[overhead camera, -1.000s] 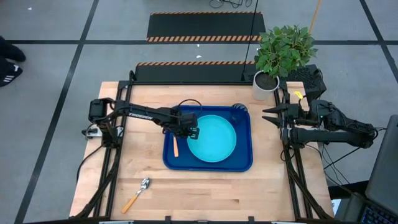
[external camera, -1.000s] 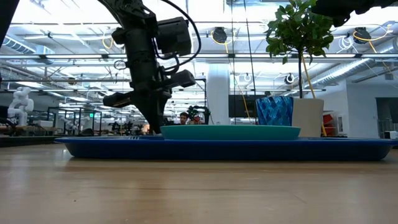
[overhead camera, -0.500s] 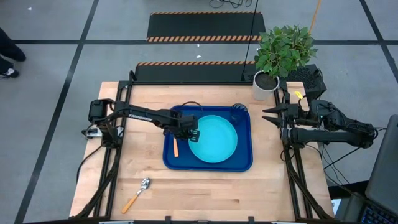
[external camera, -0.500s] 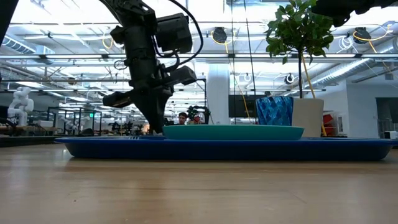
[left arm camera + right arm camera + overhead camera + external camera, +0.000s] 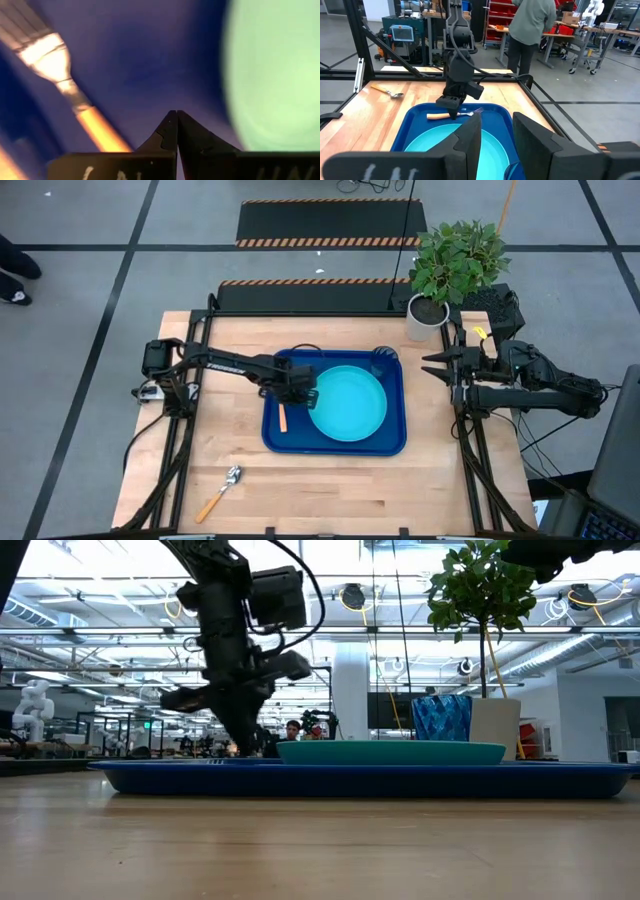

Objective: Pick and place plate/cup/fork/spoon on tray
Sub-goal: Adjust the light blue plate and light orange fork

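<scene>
The turquoise plate [image 5: 347, 404] lies flat on the dark blue tray [image 5: 270, 442], right of its middle. The fork [image 5: 283, 418] lies on the tray's left part, orange handle toward the near edge. The dark blue cup [image 5: 386, 358] stands in the tray's far right corner. The spoon [image 5: 220, 494] lies on the bare table near the front left. My left gripper [image 5: 303, 392] is shut and points steeply down onto the tray floor between fork [image 5: 97, 130] and plate [image 5: 270, 75], a little clear of the plate's left rim. My right gripper [image 5: 435, 365] is open beside the table's right edge, holding nothing. My left gripper [image 5: 176, 114] has its shut fingertips down at the tray's floor [image 5: 150, 65], between the fork and the plate's left rim. A strip of blue floor shows between the tips and the plate. I cannot tell whether the tips touch the floor.
A white pot with a green plant [image 5: 425, 318] stands at the table's far right corner, just beyond the tray. A person [image 5: 530, 30] stands in the room past the table's left side. Bare wood lies in front of the tray and to its left.
The plate has slid a short way along the tray floor toward the table's right edge, away from my left gripper, staying flat. My left gripper has stayed shut at the same spot.
</scene>
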